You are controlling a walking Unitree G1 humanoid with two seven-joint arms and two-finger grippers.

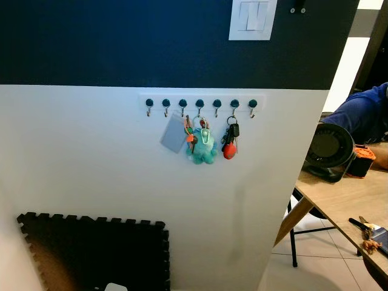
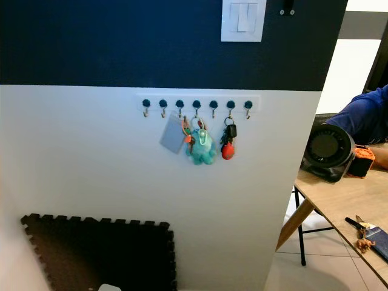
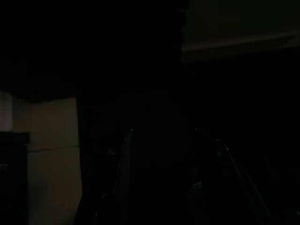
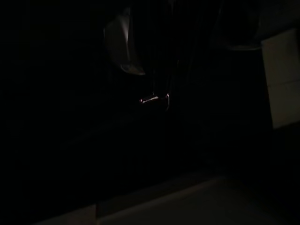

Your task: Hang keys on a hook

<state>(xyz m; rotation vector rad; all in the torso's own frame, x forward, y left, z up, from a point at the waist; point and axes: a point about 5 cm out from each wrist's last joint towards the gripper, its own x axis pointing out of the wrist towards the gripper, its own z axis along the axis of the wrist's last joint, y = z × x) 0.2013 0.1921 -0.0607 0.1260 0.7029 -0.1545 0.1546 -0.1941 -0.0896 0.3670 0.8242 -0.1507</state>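
From the left eye, a white rail (image 1: 200,100) carries seven round dark knobs with small metal hooks. A flat grey card (image 1: 173,133) hangs from the third hook, a soft teal plush keyring with keys (image 1: 202,142) from the fourth, and a black fob with a glossy red charm (image 1: 230,140) from the sixth. A dark foam puzzle mat (image 1: 97,251) with toothed edges lies below.

From the right eye, a wooden table (image 2: 345,203) holds a round black fan (image 2: 327,150); a person's blue sleeve (image 2: 367,115) rests behind it.

Both wrist views are nearly black; whether either gripper is open or closed I cannot tell.
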